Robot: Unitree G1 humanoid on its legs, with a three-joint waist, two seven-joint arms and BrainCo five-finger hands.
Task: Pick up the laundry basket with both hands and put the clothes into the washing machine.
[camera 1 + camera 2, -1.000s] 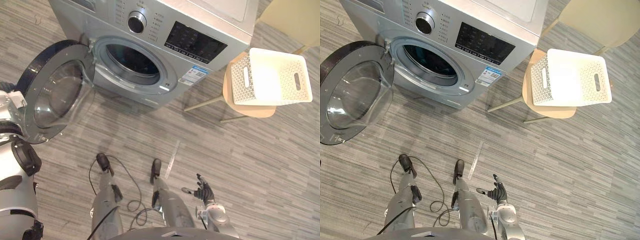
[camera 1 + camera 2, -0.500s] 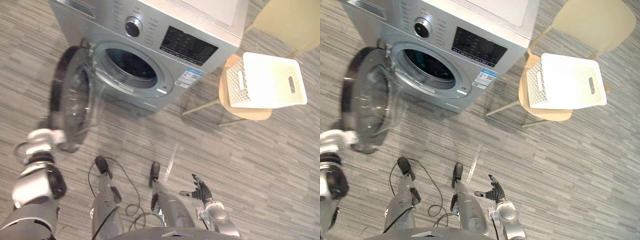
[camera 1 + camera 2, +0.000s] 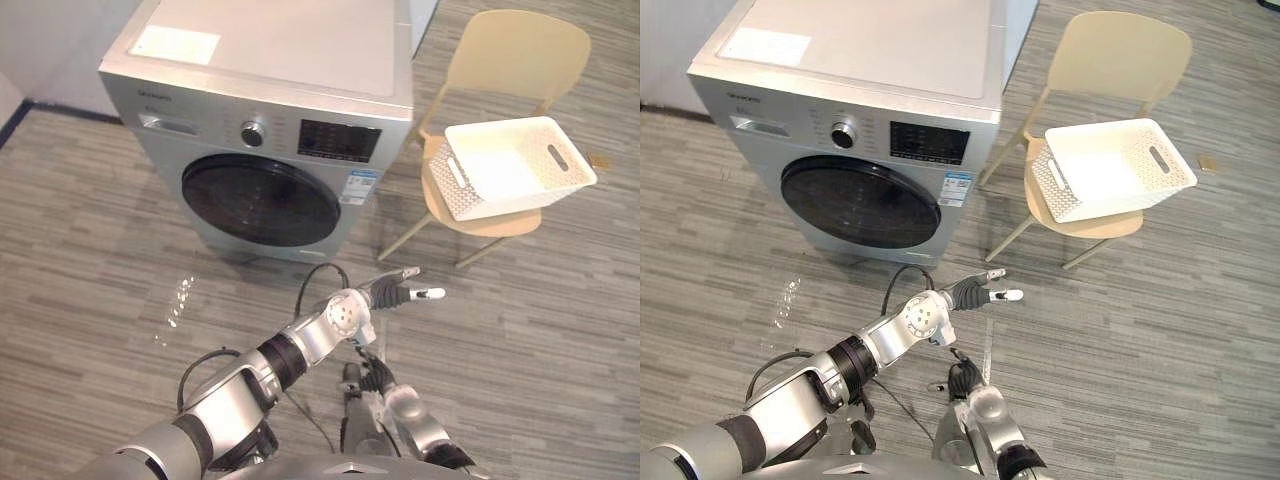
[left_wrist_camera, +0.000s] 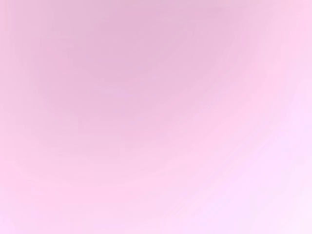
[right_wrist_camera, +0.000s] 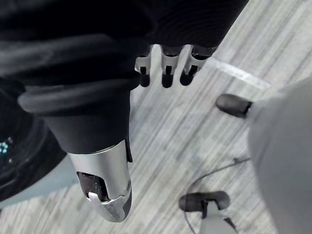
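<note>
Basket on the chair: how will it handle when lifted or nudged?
The basket is probably stiff: its perforated walls hold shape. Likely light, as it looks empty. It overhangs the chair seat, so a nudge might tip it off.

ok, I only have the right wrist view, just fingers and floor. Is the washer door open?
Observer: No. The washer door is shut.
Operator: Where's the basket?
Observer: The basket sits on the chair, right of the washer. I see no clothes in it.
Operator: Left hand?
Observer: The left hand is open, held out low in front of the washer, holding nothing.
</note>
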